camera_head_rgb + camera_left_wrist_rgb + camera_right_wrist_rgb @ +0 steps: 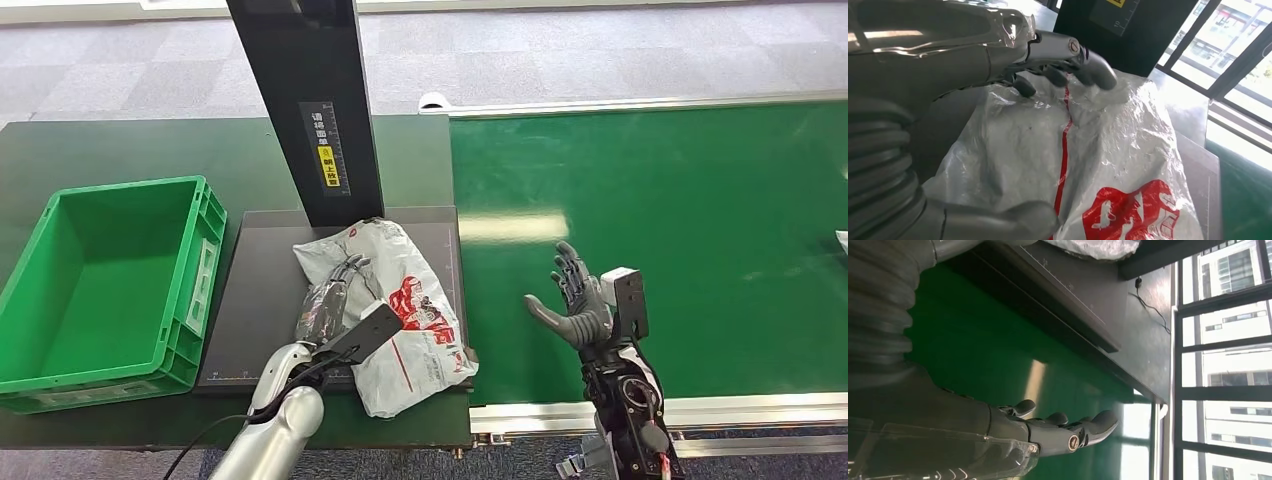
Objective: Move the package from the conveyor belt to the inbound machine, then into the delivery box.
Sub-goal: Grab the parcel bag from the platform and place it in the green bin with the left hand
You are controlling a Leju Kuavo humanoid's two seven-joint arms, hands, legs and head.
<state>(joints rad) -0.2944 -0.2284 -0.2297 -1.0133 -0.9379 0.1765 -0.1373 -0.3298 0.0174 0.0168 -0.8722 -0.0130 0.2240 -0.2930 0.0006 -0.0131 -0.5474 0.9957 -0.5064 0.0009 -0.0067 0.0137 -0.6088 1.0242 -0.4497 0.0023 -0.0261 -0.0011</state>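
Grey carpet floor [120,70] — bright windows [1228,340].

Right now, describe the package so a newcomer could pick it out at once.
Find the tall black post rising from the dark flat platform, between the green crate and the green conveyor belt. The package lies on that platform at the post's foot, under the left hand. It is a crinkled white plastic mailer with red print, the one soft thing there.
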